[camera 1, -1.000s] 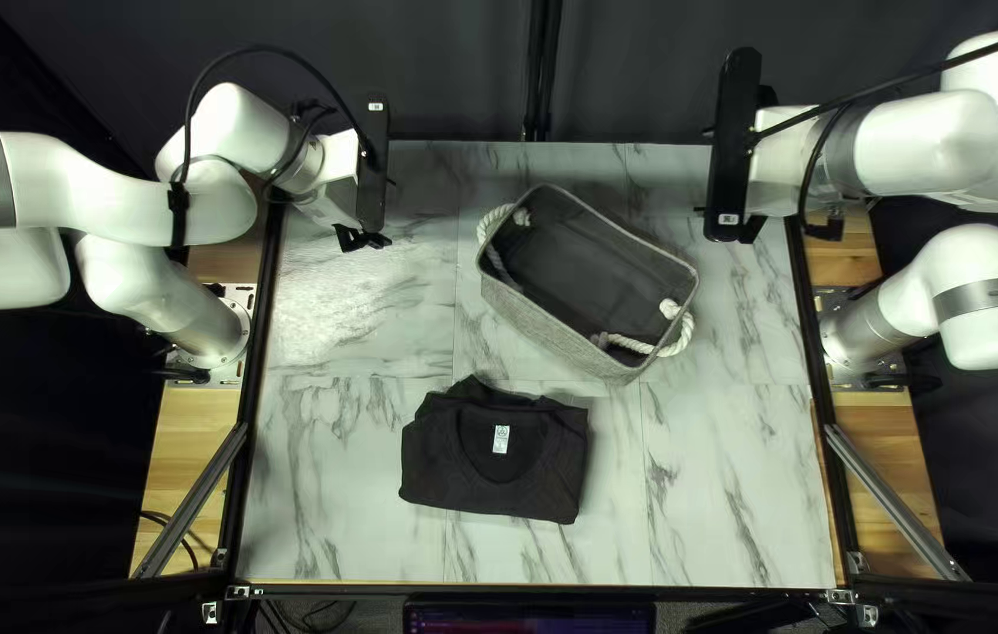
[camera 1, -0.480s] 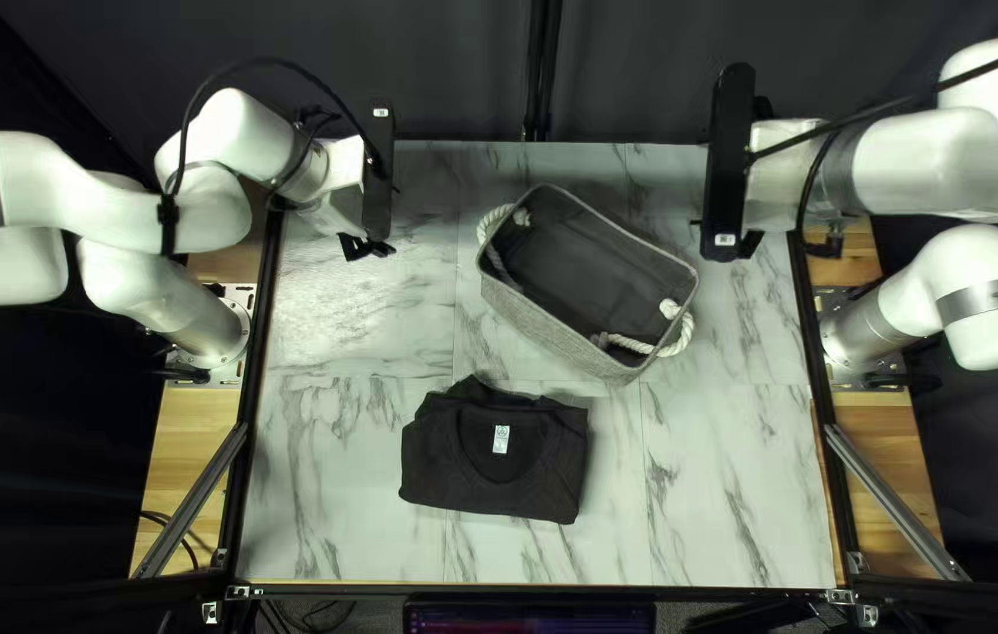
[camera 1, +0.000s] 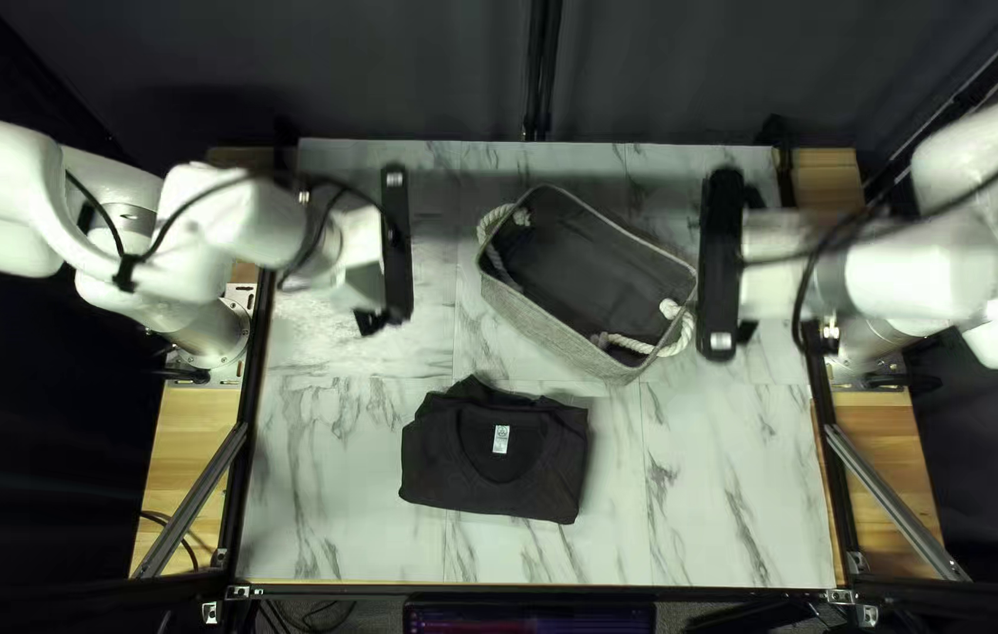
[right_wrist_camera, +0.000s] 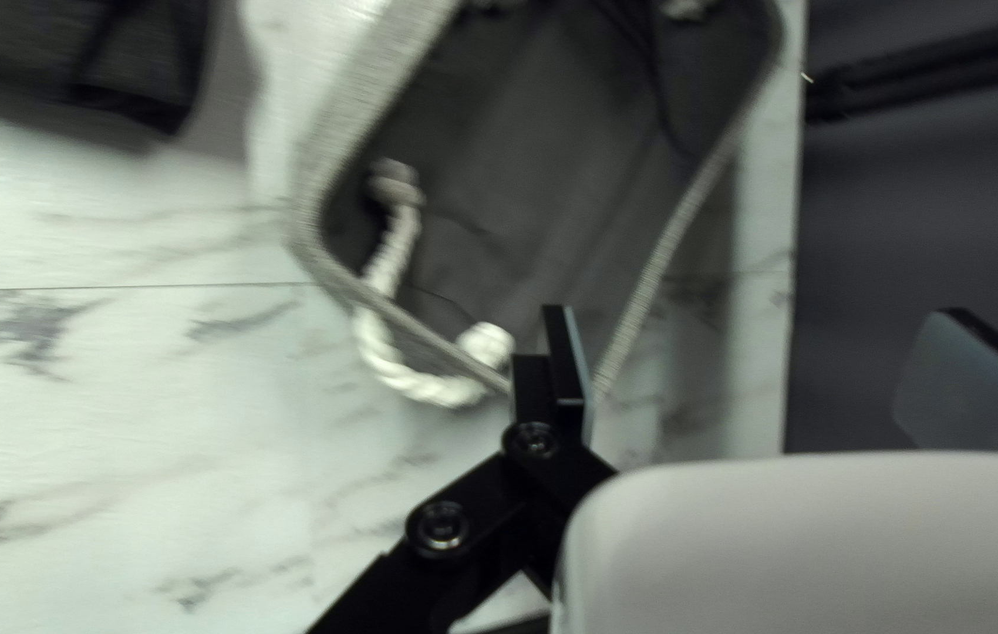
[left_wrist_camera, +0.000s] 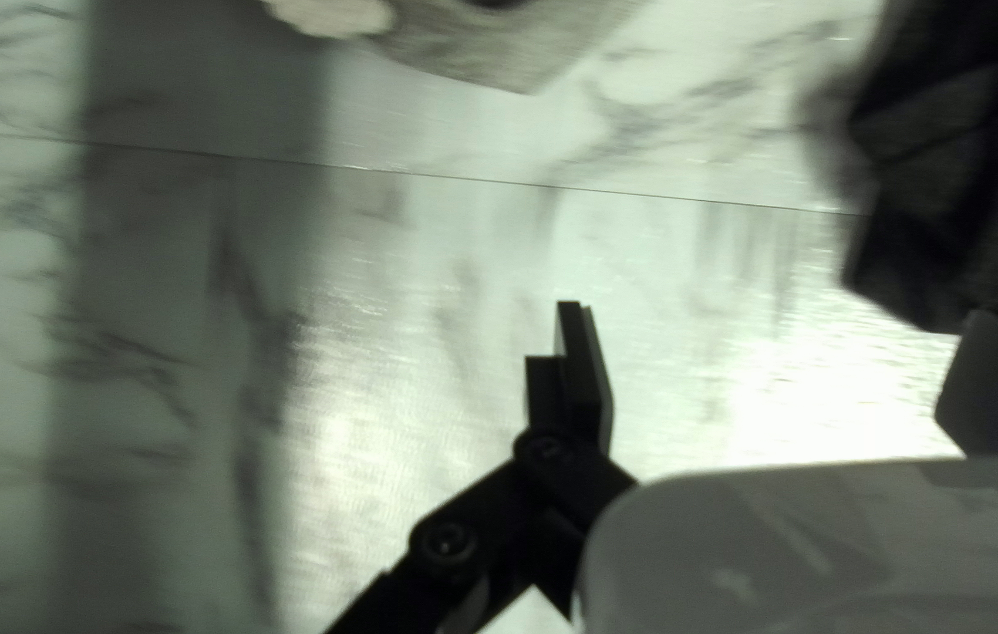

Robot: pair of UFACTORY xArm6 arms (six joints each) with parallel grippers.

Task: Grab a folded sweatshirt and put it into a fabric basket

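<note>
In the top left view my left gripper point(camera 1: 372, 319) hangs over the table's back left, and my right gripper point(camera 1: 746, 334) hangs just right of the basket. The folded black sweatshirt point(camera 1: 464, 464) lies flat near the table's front middle. Behind it stands the grey fabric basket point(camera 1: 558, 334) with white rope handles, nothing inside. In the left wrist view the left gripper point(left_wrist_camera: 775, 341) is wide apart over bare tabletop, the sweatshirt point(left_wrist_camera: 957, 176) beyond one finger. The right wrist view shows the right gripper point(right_wrist_camera: 757, 358) also spread, with the basket point(right_wrist_camera: 546, 176) ahead of it.
The marble-patterned table point(camera 1: 710, 505) has dark frame bars along its sides. A dark curtain point(camera 1: 429, 71) hangs behind its far edge. A screen point(camera 1: 528, 618) lies beyond the near edge.
Both arms have moved toward the table's near edge in the top left view, my right one farther, and the left gripper has shifted slightly right. Sweatshirt and basket have stayed put.
</note>
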